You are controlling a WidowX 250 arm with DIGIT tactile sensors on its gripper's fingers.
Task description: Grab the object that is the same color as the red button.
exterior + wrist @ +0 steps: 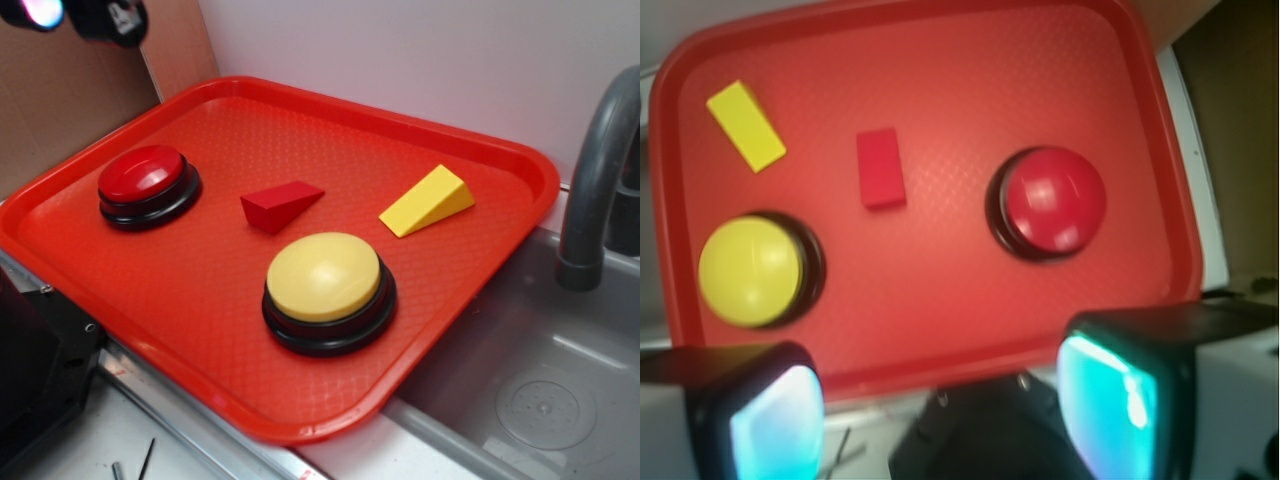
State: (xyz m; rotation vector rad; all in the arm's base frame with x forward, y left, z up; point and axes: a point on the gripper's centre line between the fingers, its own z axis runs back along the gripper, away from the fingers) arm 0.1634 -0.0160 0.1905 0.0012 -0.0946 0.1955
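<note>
Operator: Four items on the red tray [480, 150]. Position of the dark-red wedge [881, 168]?

Technician: Mid-tray, between red button [1053, 200] and yellow wedge [745, 126], near the yellow button [749, 270]. Gripper [940, 410]: fingers spread, nothing held, above the tray's edge.

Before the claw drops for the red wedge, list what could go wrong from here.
1. The red wedge nearly matches the red tray beneath it, so its edges are easy to misjudge.
2. Its top slopes, so the fingers may slide off if they close on the slanted faces.
3. The claw hangs open high above the tray's near edge, apart from everything. The descent is long, and drift could bump the red button or the yellow button.
</note>
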